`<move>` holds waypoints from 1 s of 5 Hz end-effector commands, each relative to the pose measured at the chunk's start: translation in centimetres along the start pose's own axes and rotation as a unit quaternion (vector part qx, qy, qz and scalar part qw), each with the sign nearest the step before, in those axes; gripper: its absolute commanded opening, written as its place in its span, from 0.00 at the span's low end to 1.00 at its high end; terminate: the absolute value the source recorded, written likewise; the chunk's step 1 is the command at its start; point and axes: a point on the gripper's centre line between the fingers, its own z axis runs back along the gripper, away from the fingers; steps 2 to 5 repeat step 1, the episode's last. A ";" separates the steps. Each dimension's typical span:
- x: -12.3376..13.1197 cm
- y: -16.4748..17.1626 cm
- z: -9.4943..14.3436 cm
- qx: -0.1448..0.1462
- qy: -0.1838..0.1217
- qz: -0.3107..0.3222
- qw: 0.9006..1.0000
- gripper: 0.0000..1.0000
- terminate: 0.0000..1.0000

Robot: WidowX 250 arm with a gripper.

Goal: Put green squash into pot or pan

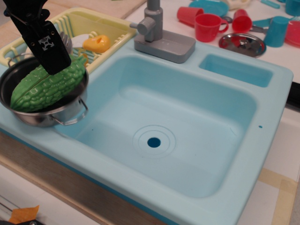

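Observation:
The green squash [44, 89] is light green and bumpy. It lies slanted inside the steel pot [65, 114], which stands on the sink's left rim, and it spans nearly the pot's full width. My black gripper [53, 64] reaches down from above and its fingers still close on the squash's upper right end. The pot's floor is mostly hidden under the squash. One wire loop handle [75, 117] shows at the front.
A yellow dish rack [112, 26] behind the pot holds a small yellow toy [96, 43] and utensils. The grey faucet [157, 35] stands at the back of the light blue sink basin [187, 117]. Red cups [208, 26], a silver plate [241, 43] and a blue cup [276, 30] sit at the back right.

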 end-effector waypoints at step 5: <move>0.5 0.5 0.9 0.013 -0.011 -0.006 1.000 1.00 1.00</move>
